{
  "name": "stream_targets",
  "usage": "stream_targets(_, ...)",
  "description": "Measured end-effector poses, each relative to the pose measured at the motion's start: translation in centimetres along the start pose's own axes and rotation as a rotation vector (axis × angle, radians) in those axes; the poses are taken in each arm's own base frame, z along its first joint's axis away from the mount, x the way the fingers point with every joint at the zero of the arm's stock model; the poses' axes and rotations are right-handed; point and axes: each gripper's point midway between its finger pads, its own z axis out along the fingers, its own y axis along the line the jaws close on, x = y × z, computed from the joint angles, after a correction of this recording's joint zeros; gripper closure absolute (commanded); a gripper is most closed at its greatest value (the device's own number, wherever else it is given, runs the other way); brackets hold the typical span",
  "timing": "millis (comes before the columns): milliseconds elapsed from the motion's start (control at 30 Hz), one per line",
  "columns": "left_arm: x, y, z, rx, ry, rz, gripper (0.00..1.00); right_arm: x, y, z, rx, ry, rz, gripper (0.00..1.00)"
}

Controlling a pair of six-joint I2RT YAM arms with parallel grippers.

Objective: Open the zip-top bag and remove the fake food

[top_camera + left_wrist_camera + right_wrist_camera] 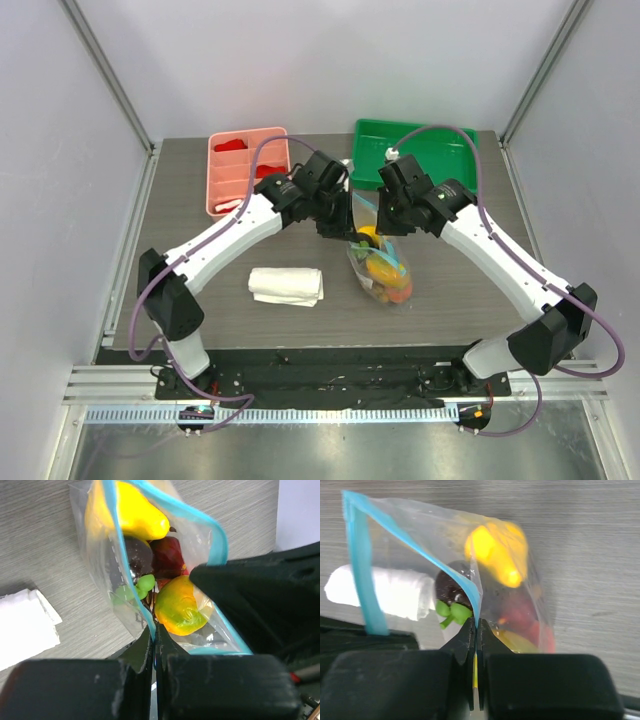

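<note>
- The left tool (155,630) is pressed together, pinching one wall of the zip-top bag (97,560) at its light-blue strip.
- The right tool (476,626) is pressed together too, pinching the bag's opposite wall, so the mouth gapes between the two.
- The fake food (132,515) sits inside the bag: yellow, dark purple, green and orange pieces.
- The bag is mid-desk (450,300).
- A folded white cloth (286,286) lies left of the bag.
- A pink tray (225,185) and a green tray (450,160) stand beyond the bag.

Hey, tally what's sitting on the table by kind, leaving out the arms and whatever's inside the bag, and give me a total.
trays: 2 (pink tray, green tray)
zip-top bag: 1
folded white cloth: 1
total: 4
</note>
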Motion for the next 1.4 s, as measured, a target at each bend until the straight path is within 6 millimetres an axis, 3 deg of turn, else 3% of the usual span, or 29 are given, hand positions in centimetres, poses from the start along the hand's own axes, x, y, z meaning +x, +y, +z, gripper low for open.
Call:
stream_targets(167,0.3,0.2,-0.5,-0.004,0.01,0.021,1.0,0.1,-1.7,-0.2,0.079,-0.008,-0.032,0.99)
stream_targets(333,0.5,0.0,-2.2,0.006,-0.001,0.059,1.0,-0.4,-2.5,-1.9,0.106,-0.029,-0.053,0.99)
stream_targets(500,0.1,-1.1,-4.6,0.049,-0.05,0.088,1.0,-1.7,-0.8,-3.9,0.02,-0.058,-0.042,0.99)
stream_targets(600,-0.3,-1.8,-5.6,0.087,-0.074,0.09,1.0,-1.5,0.1,-4.0,-0.027,-0.041,-0.032,0.99)
stream_targets(733,-0.7,-2.3,-5.7,0.105,-0.089,0.07,1.0,-1.3,1.1,-4.0,-0.078,-0.029,-0.012,0.99)
stream_targets(933,-0.7,-0.5,-4.4,0.01,-0.054,0.032,0.99,-0.4,1.8,-3.4,-0.13,-0.009,0.019,0.99)
stream_targets(967,-0.6,-0.2,-4.1,-0.007,-0.051,0.024,0.86,-0.3,2.0,-3.4,-0.141,-0.007,0.026,0.99)
stream_targets(1067,-0.5,1.2,-3.6,-0.079,-0.047,0.002,0.62,-0.4,2.7,-3.7,-0.176,-0.008,0.049,0.99)
stream_targets(1233,-0.9,2.5,-3.6,-0.148,-0.078,-0.021,0.43,-0.4,3.8,-4.2,-0.224,-0.014,0.091,0.99)
stream_targets(1400,-1.1,3.1,-3.7,-0.18,-0.097,-0.024,0.69,-0.2,4.3,-4.4,-0.24,-0.011,0.107,0.99)
